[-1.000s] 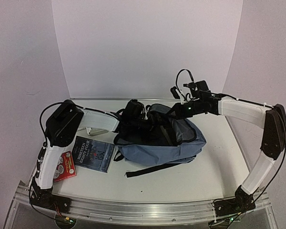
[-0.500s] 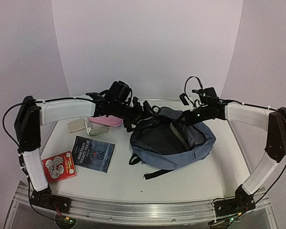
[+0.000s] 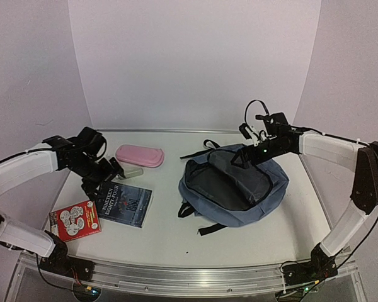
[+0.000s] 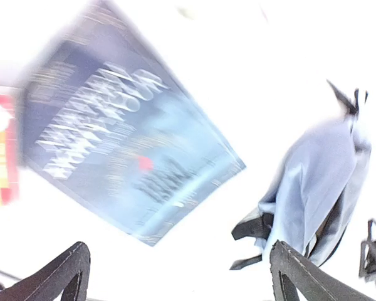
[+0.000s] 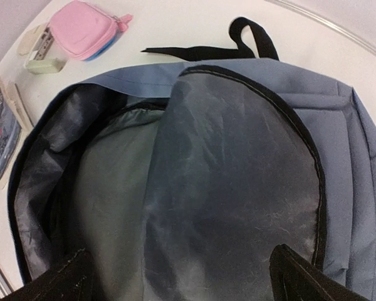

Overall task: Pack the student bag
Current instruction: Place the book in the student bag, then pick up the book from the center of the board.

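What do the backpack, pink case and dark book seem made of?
The student bag: soft woven fabric, probably synthetic, matte blue-grey; it sags and creases, lining slightly shiny. The pink case: smooth padded fabric or faux leather, cannot tell which; rounded edges, zipper pull. The book: paper, printed cover, probably glossy; flat and thin.

A blue-grey backpack [image 3: 236, 185] is laid right of the bench's [image 3: 176, 245] middle. A pink case [image 3: 139, 155] is placed toward the far edge, and a book [image 3: 123, 203] toward the left edge.
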You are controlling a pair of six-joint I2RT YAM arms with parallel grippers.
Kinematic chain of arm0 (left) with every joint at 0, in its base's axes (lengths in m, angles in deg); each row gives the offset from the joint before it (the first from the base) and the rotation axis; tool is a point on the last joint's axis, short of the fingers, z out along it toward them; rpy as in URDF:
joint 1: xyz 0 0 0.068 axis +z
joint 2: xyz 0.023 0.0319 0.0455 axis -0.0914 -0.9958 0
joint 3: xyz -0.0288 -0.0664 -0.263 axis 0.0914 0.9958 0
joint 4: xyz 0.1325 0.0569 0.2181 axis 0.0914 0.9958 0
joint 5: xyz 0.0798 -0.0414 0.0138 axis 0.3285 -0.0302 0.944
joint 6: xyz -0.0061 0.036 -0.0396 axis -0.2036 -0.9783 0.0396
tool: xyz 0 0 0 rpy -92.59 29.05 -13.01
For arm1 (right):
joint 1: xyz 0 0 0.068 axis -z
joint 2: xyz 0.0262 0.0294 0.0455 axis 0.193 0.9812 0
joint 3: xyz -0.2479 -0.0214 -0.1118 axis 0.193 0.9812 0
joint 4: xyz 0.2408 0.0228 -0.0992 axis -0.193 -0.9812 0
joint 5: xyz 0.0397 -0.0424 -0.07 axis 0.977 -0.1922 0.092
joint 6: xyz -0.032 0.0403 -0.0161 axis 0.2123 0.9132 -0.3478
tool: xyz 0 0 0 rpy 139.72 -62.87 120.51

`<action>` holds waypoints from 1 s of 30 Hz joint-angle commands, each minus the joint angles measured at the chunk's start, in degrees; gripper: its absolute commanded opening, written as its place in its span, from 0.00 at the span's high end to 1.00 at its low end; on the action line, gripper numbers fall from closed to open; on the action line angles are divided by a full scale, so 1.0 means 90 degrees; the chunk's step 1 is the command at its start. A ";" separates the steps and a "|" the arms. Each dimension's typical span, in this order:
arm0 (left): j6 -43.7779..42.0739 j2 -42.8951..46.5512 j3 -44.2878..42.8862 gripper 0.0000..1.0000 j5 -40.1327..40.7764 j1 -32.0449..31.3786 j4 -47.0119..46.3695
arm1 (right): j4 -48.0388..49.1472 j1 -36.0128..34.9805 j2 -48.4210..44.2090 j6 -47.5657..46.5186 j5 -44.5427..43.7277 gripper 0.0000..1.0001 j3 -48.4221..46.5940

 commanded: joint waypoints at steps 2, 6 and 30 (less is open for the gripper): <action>-0.0567 0.0719 0.0483 0.00 -0.0034 0.1027 0.0685 | -0.0435 -0.0025 -0.0455 0.0124 0.0813 0.02 -0.0582; -0.1202 0.0278 0.0558 0.00 -0.0360 0.1519 0.0449 | -0.0544 -0.0226 -0.0484 0.0347 0.1152 0.02 -0.0673; -0.3044 -0.3076 -0.0512 0.07 -0.1835 0.2037 -0.1135 | -0.0638 -0.1442 -0.0181 0.0062 0.1978 0.03 -0.0639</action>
